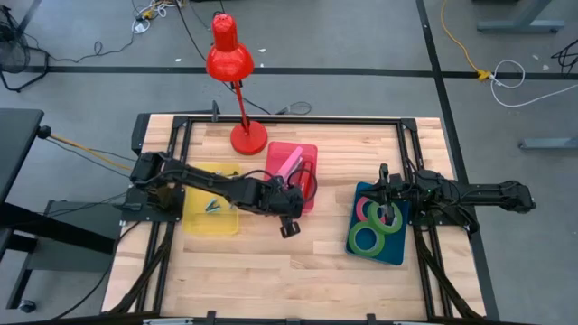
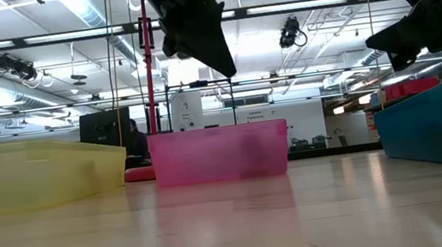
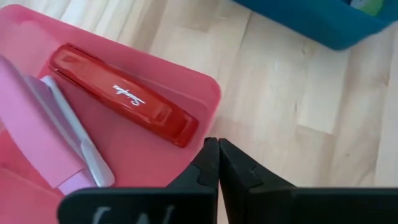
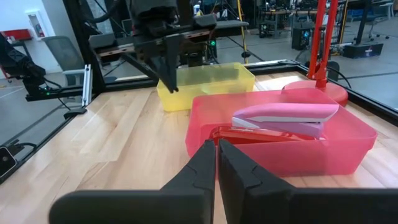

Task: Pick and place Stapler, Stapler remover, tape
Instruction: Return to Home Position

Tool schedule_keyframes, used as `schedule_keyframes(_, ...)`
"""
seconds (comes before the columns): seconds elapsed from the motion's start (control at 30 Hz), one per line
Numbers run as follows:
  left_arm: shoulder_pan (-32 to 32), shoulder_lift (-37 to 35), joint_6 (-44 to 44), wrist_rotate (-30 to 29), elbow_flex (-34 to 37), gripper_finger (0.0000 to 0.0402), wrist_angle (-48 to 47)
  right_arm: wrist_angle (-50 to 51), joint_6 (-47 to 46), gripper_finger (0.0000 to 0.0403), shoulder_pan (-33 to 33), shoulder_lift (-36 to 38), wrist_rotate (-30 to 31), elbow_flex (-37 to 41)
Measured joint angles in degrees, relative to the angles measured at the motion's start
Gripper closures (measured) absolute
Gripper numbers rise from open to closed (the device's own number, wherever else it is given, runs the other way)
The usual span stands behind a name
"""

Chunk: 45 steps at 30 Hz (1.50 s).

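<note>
My left gripper [image 1: 289, 227] hangs shut and empty above the bare wood, just off the near right corner of the pink tray [image 1: 307, 200]. In the left wrist view its fingertips [image 3: 217, 148] close together beside that tray's rim. In the tray lie a red stapler [image 3: 124, 96] and a pink stapler [image 3: 43, 130]. A small dark stapler remover [image 1: 214, 206] lies in the yellow tray [image 1: 194, 221]. The tape, two green rolls [image 1: 366, 239] and a pinkish one [image 1: 365, 209], lies flat in the blue tray [image 1: 397, 253]. My right gripper [image 1: 384, 177] waits shut at the blue tray's far edge.
A red desk lamp [image 1: 230, 59] stands with its round base [image 1: 248, 138] at the table's far side, just behind the pink tray. Bare wood lies between the pink and blue trays and along the near edge. A black frame runs round the table.
</note>
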<state>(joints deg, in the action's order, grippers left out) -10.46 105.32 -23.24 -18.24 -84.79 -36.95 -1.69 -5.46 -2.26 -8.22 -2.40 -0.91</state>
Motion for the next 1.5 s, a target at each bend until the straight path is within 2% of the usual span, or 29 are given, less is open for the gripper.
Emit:
schedule_keyframes(0.17, -1.2, 0.0, 0.7, -0.3, 0.0, 0.0398, 0.0, 0.0, 0.0, 0.0382, 0.0, 0.0, 0.0, 0.0)
schedule_keyframes(0.5, -2.9, 0.0, 2.5, -4.9, 0.1, 0.0398, 0.0, 0.0, 0.0, 0.0382, 0.0, 0.0, 0.0, 0.0)
schedule_keyframes(0.57, -3.3, 0.0, 3.4, -5.3, 1.6, 0.0398, 2.4, 0.0, 0.0, 0.0382, 0.0, 0.0, 0.0, 0.0)
schedule_keyframes(0.87, -2.9, -1.5, 5.1, -0.7, 16.3, 0.0399, 19.8, 0.0, 0.0, 0.0382, 0.0, 0.0, 0.0, 0.0)
schedule_keyframes(1.0, -2.6, -5.3, 6.2, -0.4, 24.6, 0.0399, 29.9, 0.0, 0.0, 0.0382, 0.0, 0.0, 0.0, 0.0)
schedule_keyframes(1.2, -0.7, -14.4, 14.0, 3.2, 36.8, 0.0399, 44.7, 0.0, 0.0, 0.0382, 0.0, 0.0, 0.0, 0.0)
schedule_keyframes(1.33, 0.8, -20.9, 17.7, 6.7, 43.6, 0.0397, 46.2, 0.0, 0.0, 0.0382, 0.0, 0.0, 0.0, 0.0)
schedule_keyframes(1.5, 2.5, -28.1, 20.1, 7.1, 49.9, 0.0397, 46.9, 0.0, 0.0, 0.0382, 0.0, 0.0, 0.0, 0.0)
